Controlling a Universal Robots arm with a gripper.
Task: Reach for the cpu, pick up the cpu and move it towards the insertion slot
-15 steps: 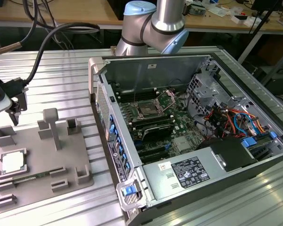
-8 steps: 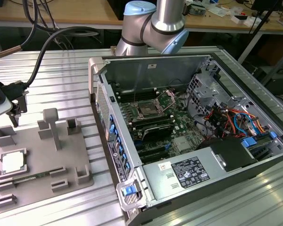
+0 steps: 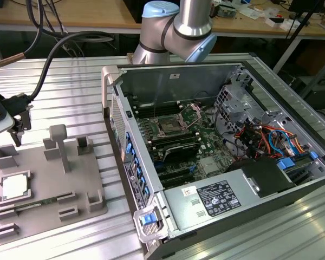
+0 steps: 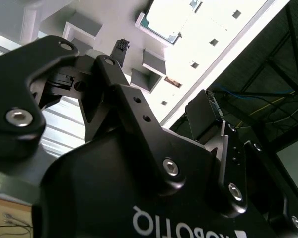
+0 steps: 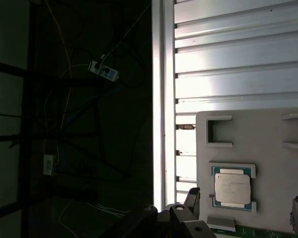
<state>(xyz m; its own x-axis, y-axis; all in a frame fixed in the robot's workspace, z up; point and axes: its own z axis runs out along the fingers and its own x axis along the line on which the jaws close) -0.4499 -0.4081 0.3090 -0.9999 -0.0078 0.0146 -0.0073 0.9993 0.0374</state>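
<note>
We see the hand (image 3: 20, 129) hanging fingers-down above the grey tray (image 3: 81, 187) that lies on the ribbed metal counter (image 3: 70, 81). In the second wrist view the hand (image 4: 162, 79) stands wide open. Its two black fingers (image 4: 203, 114) are well apart with nothing between them, so it has hold of nothing and touches nothing. A thick black cable (image 3: 49, 59) curves down to the hand from above.

The cpu (image 3: 14, 187) lies flat in a square recess of the tray, below the hand and clear of both fingertips. In both wrist views the cpu (image 4: 170, 17) (image 5: 232, 188) shows out past the fingers. Its pale metal top faces up toward the hand, and the tray's low walls sit around it. Just beside the cpu, and likewise lower than the hand, a thin green board (image 3: 35, 203) sits in a narrow recess of the same tray.

The insertion slot (image 3: 169, 127) is well away from the hand, far beyond the cpu and past the tray, toward the exterior view's right. It sits on the motherboard (image 3: 206, 146) inside the open computer case (image 3: 111, 86) and shows a shiny metal frame around a dark centre. The case stands on the same counter as the tray. Behind the case, farther still from the hand, rise the arm's silver and pale blue joints (image 3: 176, 30).
</note>
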